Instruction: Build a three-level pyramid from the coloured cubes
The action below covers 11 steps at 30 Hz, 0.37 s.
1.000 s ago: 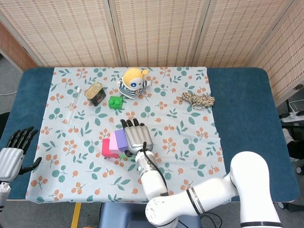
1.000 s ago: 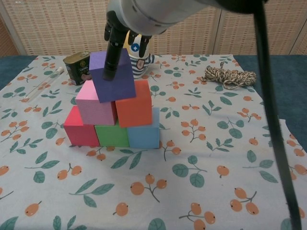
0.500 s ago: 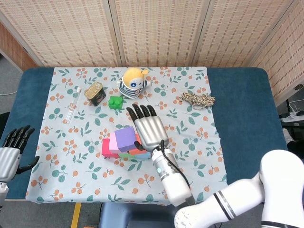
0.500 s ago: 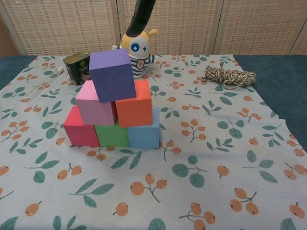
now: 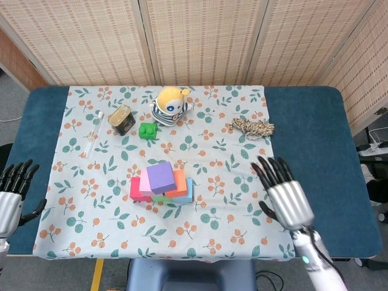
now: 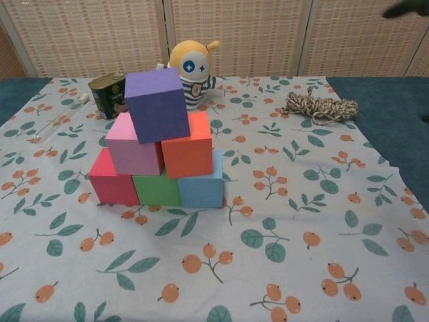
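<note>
Beside the pyramid (image 5: 160,182), right hand (image 5: 285,194) splayed

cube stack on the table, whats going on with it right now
Nothing is being handled at this moment. The pyramid stands finished on the floral cloth: red cube, green cube and blue cube at the bottom, pink cube and orange cube above them, and the purple cube on top, turned slightly askew. The right hand is off to the right of the stack with fingers spread, holding nothing. The left hand is at the table's left edge, also holding nothing.
</note>
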Available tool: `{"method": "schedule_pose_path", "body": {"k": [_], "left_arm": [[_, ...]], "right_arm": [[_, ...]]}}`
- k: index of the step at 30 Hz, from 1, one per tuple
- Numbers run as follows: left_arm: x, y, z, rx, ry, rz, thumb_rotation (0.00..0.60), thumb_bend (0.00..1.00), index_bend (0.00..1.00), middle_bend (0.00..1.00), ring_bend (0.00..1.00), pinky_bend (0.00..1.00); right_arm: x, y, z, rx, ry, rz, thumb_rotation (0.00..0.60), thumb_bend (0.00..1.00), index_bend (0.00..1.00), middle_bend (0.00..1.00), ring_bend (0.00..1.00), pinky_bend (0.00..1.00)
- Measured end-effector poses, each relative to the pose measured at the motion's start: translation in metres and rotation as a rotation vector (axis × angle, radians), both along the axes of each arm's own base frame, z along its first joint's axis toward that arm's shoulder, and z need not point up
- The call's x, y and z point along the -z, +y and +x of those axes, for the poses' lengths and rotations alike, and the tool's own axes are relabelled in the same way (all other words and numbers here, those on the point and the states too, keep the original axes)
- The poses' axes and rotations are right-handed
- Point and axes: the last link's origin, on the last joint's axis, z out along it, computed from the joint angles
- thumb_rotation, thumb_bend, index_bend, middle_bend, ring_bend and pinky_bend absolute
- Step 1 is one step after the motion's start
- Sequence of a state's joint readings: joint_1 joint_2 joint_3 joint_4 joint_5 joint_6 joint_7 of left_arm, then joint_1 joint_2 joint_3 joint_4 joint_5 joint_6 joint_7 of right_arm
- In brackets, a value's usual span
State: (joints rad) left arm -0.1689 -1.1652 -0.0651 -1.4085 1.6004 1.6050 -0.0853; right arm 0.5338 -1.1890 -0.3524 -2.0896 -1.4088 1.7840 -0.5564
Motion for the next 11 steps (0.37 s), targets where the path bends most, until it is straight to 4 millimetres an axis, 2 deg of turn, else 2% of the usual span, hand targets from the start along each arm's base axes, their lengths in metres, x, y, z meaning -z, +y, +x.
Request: {"method": "schedule_pose_path", "body": {"k": [2, 5, 8, 11], "left_arm": [[0.003, -0.002, 0.002, 0.009, 0.015, 0.002, 0.6, 0.34, 0.0, 0.0, 0.0, 0.07], [0.007, -0.004, 0.004, 0.014, 0.035, 0.005, 0.6, 0.34, 0.0, 0.0, 0.0, 0.07], [0.011, -0.004, 0.006, 0.013, 0.046, 0.01, 0.6, 0.34, 0.0, 0.0, 0.0, 0.07], [0.013, -0.004, 0.007, 0.01, 0.048, 0.015, 0.6, 0.34, 0.0, 0.0, 0.0, 0.07]], "right_arm": [[-0.006, 0.024, -0.039, 0.057, -0.016, -0.018, 0.6, 0.15, 0.0, 0.0, 0.0, 0.0], [-0.02, 0.042, -0.081, 0.106, -0.045, -0.083, 0.6, 0.15, 0.0, 0.0, 0.0, 0.0], [-0.036, 0.055, -0.105, 0.126, -0.074, -0.148, 0.6, 0.15, 0.0, 0.0, 0.0, 0.0], [-0.05, 0.062, -0.115, 0.129, -0.104, -0.214, 0.6, 0.15, 0.0, 0.0, 0.0, 0.0]]}}
